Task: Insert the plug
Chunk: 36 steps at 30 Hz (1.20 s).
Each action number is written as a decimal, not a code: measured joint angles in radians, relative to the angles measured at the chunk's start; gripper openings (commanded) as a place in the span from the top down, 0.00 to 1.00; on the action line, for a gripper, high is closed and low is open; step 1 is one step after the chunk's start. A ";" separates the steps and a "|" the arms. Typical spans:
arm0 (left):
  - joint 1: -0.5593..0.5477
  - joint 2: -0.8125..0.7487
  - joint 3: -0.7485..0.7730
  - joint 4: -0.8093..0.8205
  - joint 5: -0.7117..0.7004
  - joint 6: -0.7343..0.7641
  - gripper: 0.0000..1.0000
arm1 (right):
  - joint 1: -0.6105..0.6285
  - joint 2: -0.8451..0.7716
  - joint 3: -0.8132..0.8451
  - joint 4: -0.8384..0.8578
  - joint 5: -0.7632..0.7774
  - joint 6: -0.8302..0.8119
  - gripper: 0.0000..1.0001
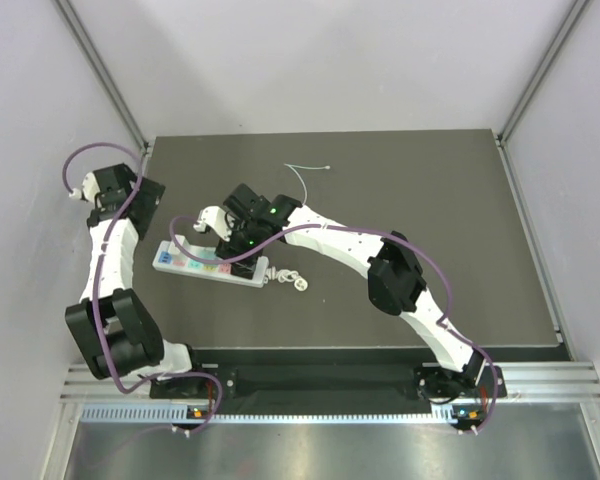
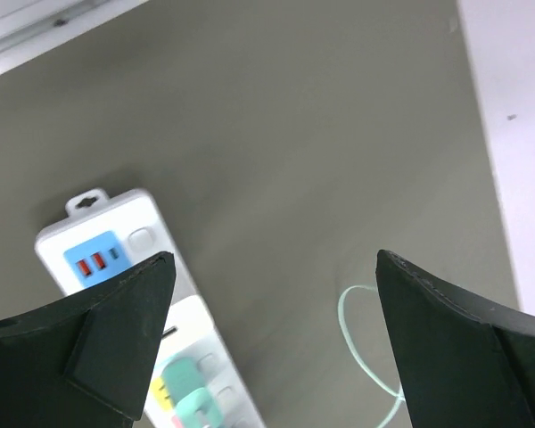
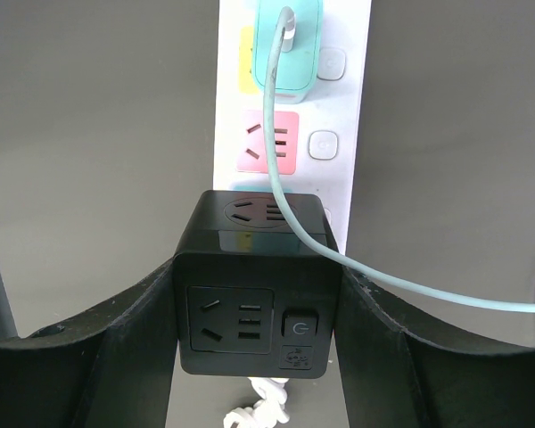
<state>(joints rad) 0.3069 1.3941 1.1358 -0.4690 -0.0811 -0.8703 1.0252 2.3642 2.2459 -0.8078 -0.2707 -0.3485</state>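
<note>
The right gripper (image 3: 257, 299) clamps the plug (image 3: 254, 241) by two sides, left of the tabletop's centre, directly over the power strip (image 3: 343, 102), whose long axis runs straight ahead of its fingers, while the more distant left gripper (image 2: 275, 259) hangs wide and empty.

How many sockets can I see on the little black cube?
2 on the plug: one socket on its upper face, one on the face toward the camera. Hidden sides may hold more.

Glossy blk plastic plug (image 3: 250, 259); matt table (image 1: 430, 200).
</note>
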 measured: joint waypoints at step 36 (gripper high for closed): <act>0.097 0.035 0.015 -0.003 0.069 -0.019 0.02 | 0.008 -0.003 0.027 -0.008 0.008 -0.019 1.00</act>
<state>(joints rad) 0.4042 1.4292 1.1511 -0.4725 -0.0116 -0.8894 1.0336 2.3608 2.2734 -0.8154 -0.2623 -0.3672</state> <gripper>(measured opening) 0.983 0.602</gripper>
